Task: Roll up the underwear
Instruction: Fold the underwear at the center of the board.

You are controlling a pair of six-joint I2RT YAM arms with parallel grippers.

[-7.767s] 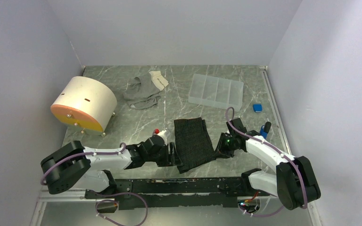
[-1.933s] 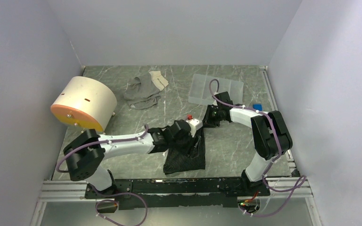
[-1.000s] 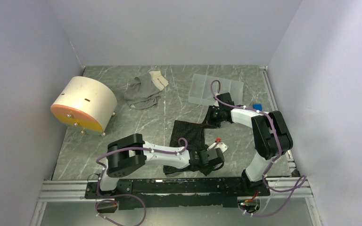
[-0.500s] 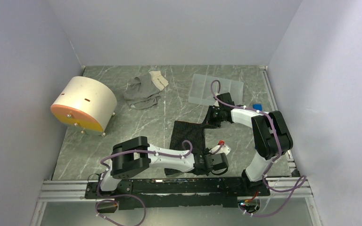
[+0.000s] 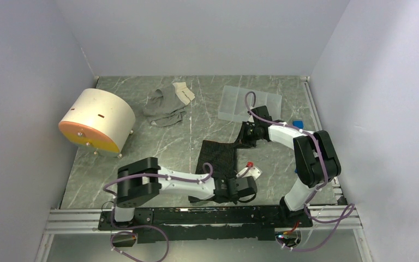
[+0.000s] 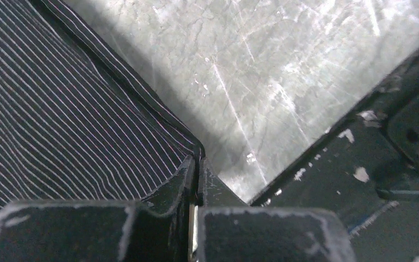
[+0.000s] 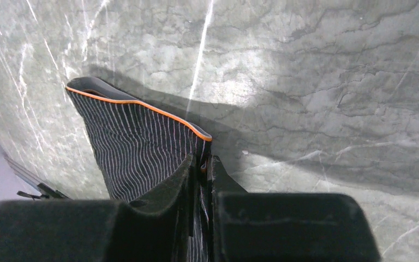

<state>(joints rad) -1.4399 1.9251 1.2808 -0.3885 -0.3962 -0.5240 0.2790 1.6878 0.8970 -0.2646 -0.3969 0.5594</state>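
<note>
Jaws pinch the underwear (image 5: 218, 155): my left gripper (image 6: 196, 164) at its near corner, my right gripper (image 7: 203, 161) at the far corner. Judged light, limp; hold by corners.

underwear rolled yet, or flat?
Flat, not rolled. The underwear lies spread on the table, the left gripper shut on its near corner, the right gripper on its far corner.

Striped underwear (image 5: 217, 157) on the worktop (image 5: 158, 143)
Black with thin pale stripes and an orange-trimmed edge, spread mostly flat and unrolled near the front middle.
</note>
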